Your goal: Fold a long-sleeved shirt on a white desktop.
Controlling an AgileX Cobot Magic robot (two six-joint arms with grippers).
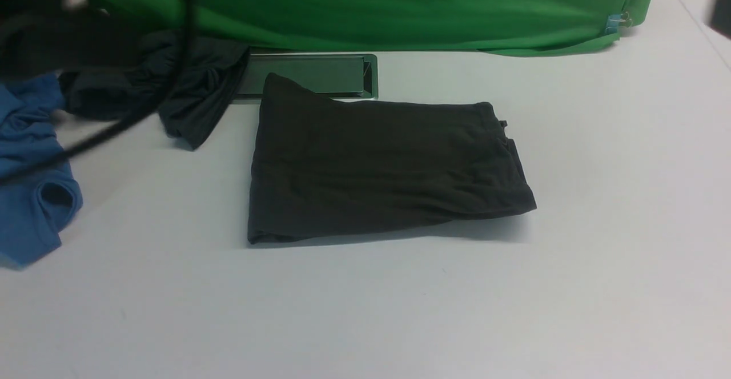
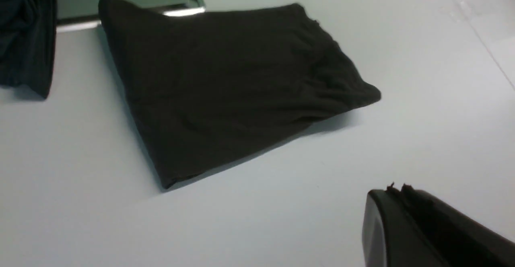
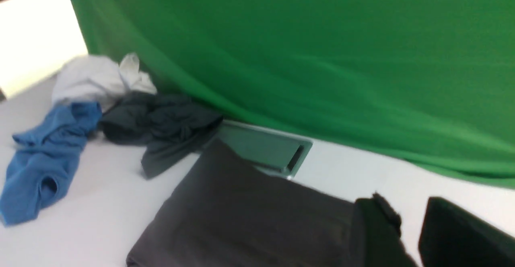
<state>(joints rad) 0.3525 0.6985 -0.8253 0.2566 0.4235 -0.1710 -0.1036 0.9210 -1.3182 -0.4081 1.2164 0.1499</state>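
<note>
On your left, the blue garment [image 1: 31, 196] and grey garment [image 1: 171, 88] lie clear of the job. Your left hand [image 2: 398, 190] is pressed together, empty, raised. Mid-worktop [image 1: 514, 299] the shirt [image 1: 377, 168] lies folded into a rectangle. Your right hand [image 3: 406, 229] stands apart, holding nothing; lift straight off so no layer drags

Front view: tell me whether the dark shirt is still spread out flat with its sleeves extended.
No, the long-sleeved shirt lies folded into a compact rectangle.
</note>
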